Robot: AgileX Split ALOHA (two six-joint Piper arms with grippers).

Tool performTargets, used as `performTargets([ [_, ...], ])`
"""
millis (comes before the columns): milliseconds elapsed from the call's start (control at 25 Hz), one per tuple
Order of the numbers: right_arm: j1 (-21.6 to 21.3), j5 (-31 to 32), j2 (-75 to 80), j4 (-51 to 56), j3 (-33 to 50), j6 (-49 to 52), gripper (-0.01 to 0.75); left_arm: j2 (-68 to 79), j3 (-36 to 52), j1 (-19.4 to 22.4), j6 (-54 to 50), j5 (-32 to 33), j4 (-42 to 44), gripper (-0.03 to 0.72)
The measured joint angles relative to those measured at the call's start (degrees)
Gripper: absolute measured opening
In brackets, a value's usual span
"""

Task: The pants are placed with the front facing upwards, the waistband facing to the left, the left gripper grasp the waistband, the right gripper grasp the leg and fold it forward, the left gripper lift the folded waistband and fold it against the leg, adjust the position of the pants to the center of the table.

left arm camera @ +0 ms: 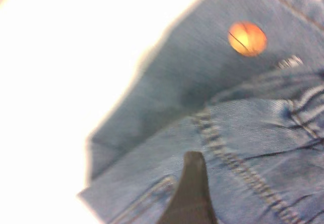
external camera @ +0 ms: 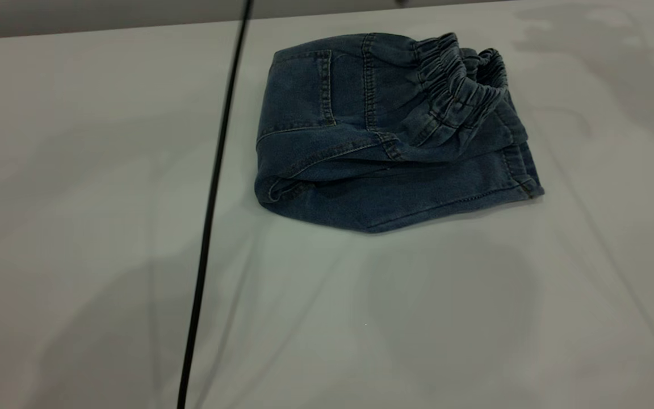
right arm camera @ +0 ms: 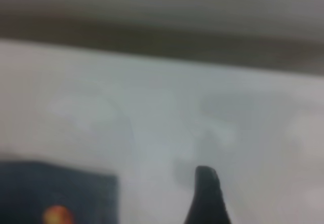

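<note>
The blue denim pants lie folded in a compact bundle on the white-grey table, toward its far side. The gathered waistband rests on top at the bundle's right end, over the leg hem. Neither gripper shows in the exterior view. In the left wrist view my left gripper moves well above the denim; one black finger shows, nothing held. In the right wrist view my right gripper is open above bare table, beside a corner of the pants.
A thin black cable hangs across the exterior camera's view, just left of the pants. An orange round print marks the denim. The table's far edge lies beyond the right gripper.
</note>
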Motion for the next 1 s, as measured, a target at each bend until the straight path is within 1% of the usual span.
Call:
performTargets([
  [120,0.1,-0.1,-4.7,1.8,0.8,0.8,0.441,-4.5,0.0,0.1,-3.1,0.1,6.5,0.581],
  [280,0.1,0.1,-11.1,4.0,5.5,1.0,0.441,-10.5,0.1,0.1,-8.5,0.1,14.8,0.581],
  [400,0.1,0.0,-16.5,3.9,9.3,1.2,0.441,-14.7,0.2,0.1,-9.4,0.1,18.6,0.581],
  [600,0.1,0.0,-26.1,3.9,15.5,2.4,0.441,-21.8,0.5,0.1,-9.4,0.1,19.3,0.581],
  [720,0.1,0.0,-32.2,5.1,19.0,2.7,0.441,-26.2,2.9,0.1,-9.7,0.0,19.3,0.581],
  [1000,0.1,0.0,-47.4,11.5,30.2,1.2,0.441,-38.2,14.9,0.0,-12.0,-0.2,19.0,0.581],
])
